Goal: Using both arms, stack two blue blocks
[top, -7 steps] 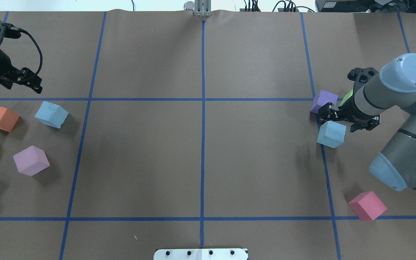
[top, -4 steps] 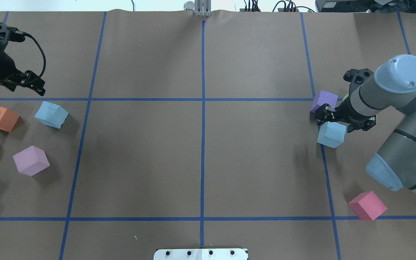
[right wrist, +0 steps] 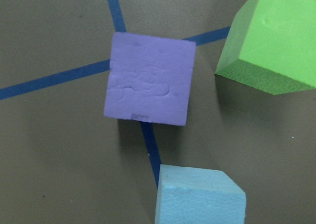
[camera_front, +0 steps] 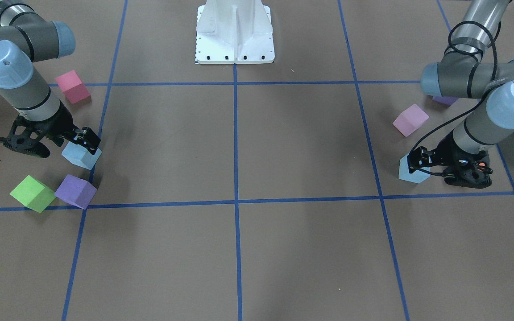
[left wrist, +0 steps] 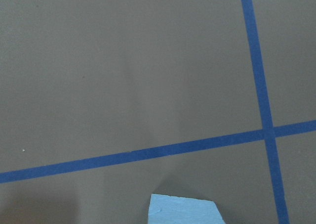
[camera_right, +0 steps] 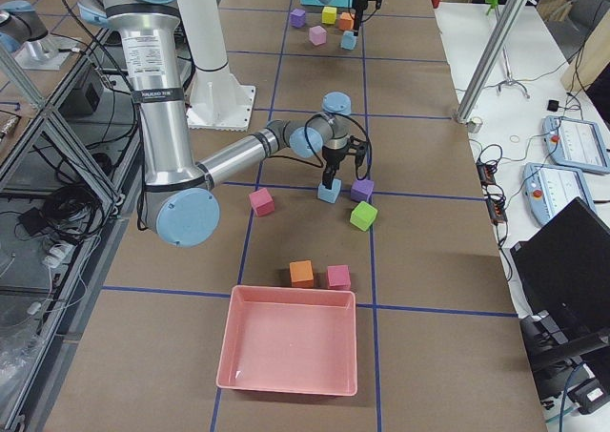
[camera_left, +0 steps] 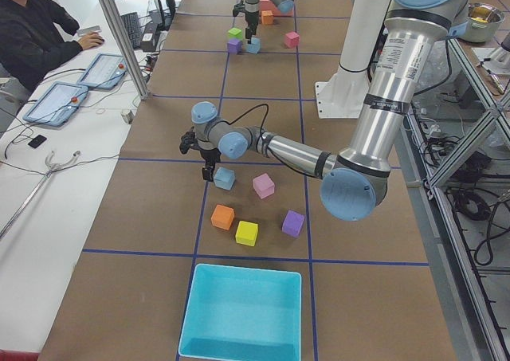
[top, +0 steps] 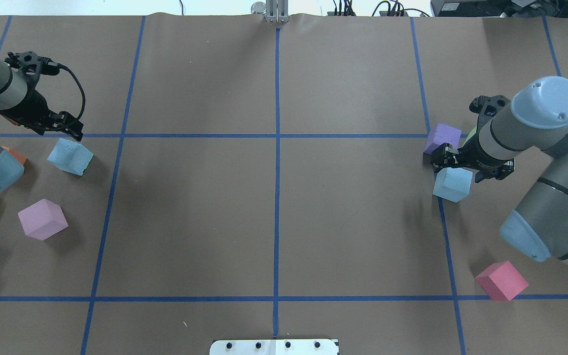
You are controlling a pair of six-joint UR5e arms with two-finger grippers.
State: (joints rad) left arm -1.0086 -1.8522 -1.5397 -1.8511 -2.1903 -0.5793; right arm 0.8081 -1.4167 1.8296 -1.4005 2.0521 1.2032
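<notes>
Along the right edge of the overhead view, the right pincer [top: 469, 166] hangs with its jaws spread over the upper edge of one blue block [top: 453, 185], gripping nothing; that block sits on a blue tape line [top: 443, 227] of the brown tabletop [top: 274, 217], just below a purple cube [top: 443, 137] and near a green cube [right wrist: 276, 36], touching neither; a pink cube [top: 502, 281] lies well apart toward the lower right. At the upper left of the same view the left pincer [top: 64, 129], jaws seemingly parted and empty, hovers just above the second blue block [top: 69, 157] in the frame, beside rather than around it; whether they touch cannot be told; a lilac cube [top: 42, 219] rests lower down; both blue blocks lie on the tabletop, well apart at opposite sides of the frame.
</notes>
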